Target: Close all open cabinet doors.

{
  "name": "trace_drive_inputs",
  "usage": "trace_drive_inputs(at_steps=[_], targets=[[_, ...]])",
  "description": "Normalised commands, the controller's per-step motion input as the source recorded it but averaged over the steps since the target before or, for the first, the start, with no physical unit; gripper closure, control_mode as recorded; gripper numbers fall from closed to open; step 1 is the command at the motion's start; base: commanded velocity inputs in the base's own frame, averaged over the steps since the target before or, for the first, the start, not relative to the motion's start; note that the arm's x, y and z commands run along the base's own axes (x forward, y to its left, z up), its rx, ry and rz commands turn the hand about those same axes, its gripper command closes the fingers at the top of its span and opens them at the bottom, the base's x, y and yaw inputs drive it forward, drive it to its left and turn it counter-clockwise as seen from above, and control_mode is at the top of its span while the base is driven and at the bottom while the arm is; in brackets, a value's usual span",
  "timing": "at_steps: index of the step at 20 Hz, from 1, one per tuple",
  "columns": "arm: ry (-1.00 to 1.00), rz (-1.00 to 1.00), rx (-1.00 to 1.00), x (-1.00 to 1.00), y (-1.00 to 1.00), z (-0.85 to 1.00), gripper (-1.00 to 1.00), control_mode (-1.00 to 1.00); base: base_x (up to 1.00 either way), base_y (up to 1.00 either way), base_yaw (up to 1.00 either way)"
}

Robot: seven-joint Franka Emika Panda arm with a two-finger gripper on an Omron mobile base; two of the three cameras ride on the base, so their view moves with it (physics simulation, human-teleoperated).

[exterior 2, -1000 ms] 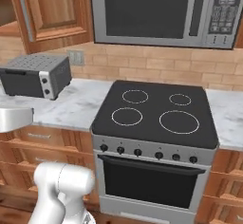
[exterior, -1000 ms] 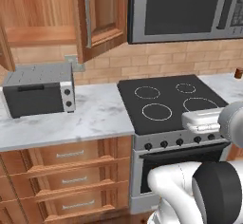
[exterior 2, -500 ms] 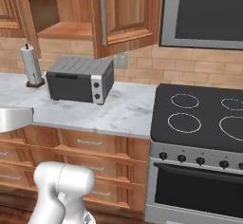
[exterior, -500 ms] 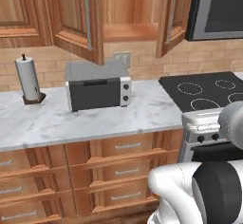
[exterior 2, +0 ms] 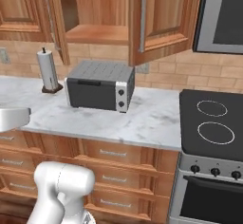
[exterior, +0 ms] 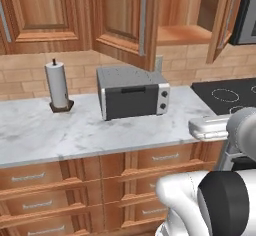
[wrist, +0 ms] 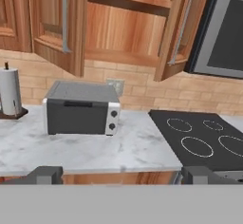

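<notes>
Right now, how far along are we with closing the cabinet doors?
Nothing is closed yet. Above the toaster oven, both doors stand open: the left door and the right door swing out from the bare shelf. The gripper is open, holds nothing, and faces the cabinet from off the counter, touching neither door. Both doors remain to be pushed shut.

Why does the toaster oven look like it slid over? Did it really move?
No. The toaster oven sits below the same open cabinet doors and beside the stove as before. The camera moved.
</notes>
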Motion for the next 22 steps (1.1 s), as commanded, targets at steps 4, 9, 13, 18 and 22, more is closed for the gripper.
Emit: trace_drive_inputs(at_steps=[4,9,13,18,22], targets=[[0.00,0.00,0.00,0.00,0.00,0.00,-1.00,1.00,0.54,0.00,0.00],[0.00,0.00,0.00,0.00,0.00,0.00,-1.00,1.00,0.52,-0.03,0.00],[0.00,0.00,0.00,0.00,0.00,0.00,-1.00,1.00,0.36,-0.19,-0.04],[0.00,0.00,0.00,0.00,0.00,0.00,-1.00,1.00,0.25,-0.14,-0.08],[0.00,0.00,0.00,0.00,0.00,0.00,-1.00,1.00,0.00,-0.21,-0.06]])
